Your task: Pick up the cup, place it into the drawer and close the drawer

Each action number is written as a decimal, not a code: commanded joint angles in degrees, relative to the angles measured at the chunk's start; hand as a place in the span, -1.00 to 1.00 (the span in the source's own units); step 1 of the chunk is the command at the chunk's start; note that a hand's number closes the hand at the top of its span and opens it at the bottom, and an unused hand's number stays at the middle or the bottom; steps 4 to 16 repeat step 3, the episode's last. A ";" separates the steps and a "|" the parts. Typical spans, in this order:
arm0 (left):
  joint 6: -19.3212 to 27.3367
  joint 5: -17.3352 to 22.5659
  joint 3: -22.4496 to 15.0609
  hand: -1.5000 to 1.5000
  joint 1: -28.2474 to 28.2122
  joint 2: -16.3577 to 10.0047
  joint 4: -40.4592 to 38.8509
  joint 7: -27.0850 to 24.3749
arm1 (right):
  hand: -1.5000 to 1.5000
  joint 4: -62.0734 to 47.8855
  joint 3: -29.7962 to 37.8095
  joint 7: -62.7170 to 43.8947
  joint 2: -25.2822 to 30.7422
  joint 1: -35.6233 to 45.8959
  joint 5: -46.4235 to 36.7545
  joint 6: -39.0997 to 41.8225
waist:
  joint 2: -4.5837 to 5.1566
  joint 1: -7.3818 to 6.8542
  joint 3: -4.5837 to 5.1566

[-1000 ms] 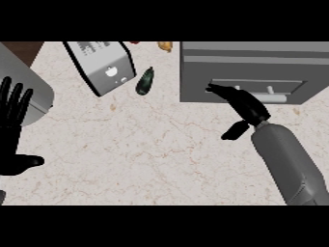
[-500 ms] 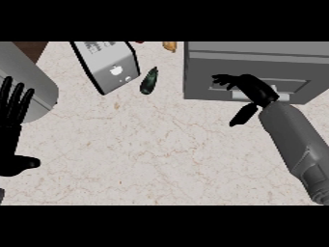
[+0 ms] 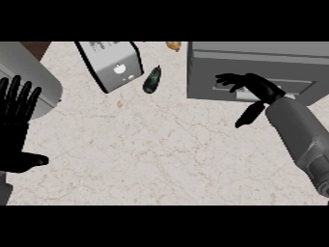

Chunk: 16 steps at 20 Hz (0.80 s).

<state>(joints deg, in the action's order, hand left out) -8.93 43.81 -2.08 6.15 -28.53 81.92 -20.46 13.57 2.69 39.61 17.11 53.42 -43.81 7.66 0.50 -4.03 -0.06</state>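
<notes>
The right robot hand (image 3: 256, 88) has stayed at the grey drawer (image 3: 210, 72) front, fingers spread wide, thumb hanging down, holding nothing. The dark green vegetable (image 3: 153, 80) lies on the counter just left of the drawer. The left robot hand (image 3: 10, 130) rests open at the left edge.

The drawer (image 3: 267, 60) stands at the far right of the counter (image 3: 159, 154). The green vegetable lies left of it, just beside a box with an apple logo. A small object (image 3: 172, 46) lies behind the vegetable. The right hand (image 3: 262, 89) is in front of the drawer; the left hand (image 3: 7, 139) is at the left edge.
</notes>
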 commanded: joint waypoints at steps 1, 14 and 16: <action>1.39 -1.34 -0.49 -1.00 1.68 0.54 -0.56 0.51 | -1.00 -2.81 1.66 -5.31 4.91 4.82 -0.32 -2.38 | 1.70 -0.75 -0.15; 0.83 -1.52 -0.59 -1.00 0.76 0.52 0.12 0.18 | -1.00 -3.57 1.26 -4.49 4.29 3.37 -0.78 -4.11 | 1.67 -1.22 -0.17; 0.83 -1.52 -0.59 -1.00 0.76 0.52 0.12 0.18 | -1.00 -3.57 1.26 -4.49 4.29 3.37 -0.78 -4.11 | 1.67 -1.22 -0.17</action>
